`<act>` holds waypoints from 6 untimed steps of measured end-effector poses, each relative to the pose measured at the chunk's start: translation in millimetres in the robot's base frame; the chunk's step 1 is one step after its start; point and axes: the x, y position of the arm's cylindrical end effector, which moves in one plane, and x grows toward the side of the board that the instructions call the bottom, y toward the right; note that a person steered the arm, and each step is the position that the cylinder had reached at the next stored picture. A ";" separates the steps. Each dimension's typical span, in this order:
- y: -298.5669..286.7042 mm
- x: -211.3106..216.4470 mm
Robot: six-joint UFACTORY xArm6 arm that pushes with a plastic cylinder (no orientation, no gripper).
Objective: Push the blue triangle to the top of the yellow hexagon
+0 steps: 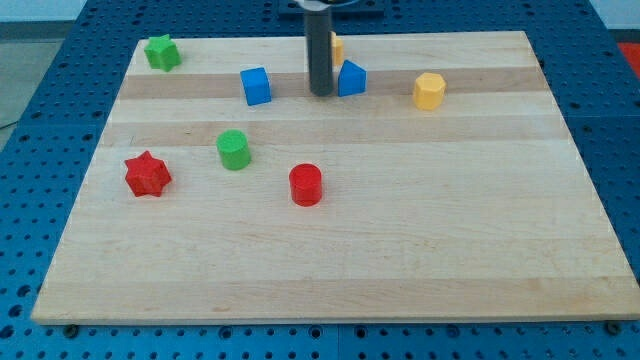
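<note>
Camera view: my tip [320,94] rests on the wooden desk [330,250] touching, or all but touching, the view's-left side of the blue triangle [351,78], near the view's top centre. There is no gripper here, only the rod, so nothing is clasped or let go. The yellow hexagon [429,90] stands to the view's right of the triangle, apart from it.

The triangle looks like a small, light, rigid block that should slide easily on the smooth wood and may spin if pushed off-centre; I judge the best contact is square on a flat side. Its apex seems to point toward the view's top, but no long axis can be made out.

A yellow block [337,45] peeks out behind the rod; its shape is hidden.
</note>
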 end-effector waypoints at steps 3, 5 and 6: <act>65.6 -2.3; 63.9 -37.4; 135.7 -45.5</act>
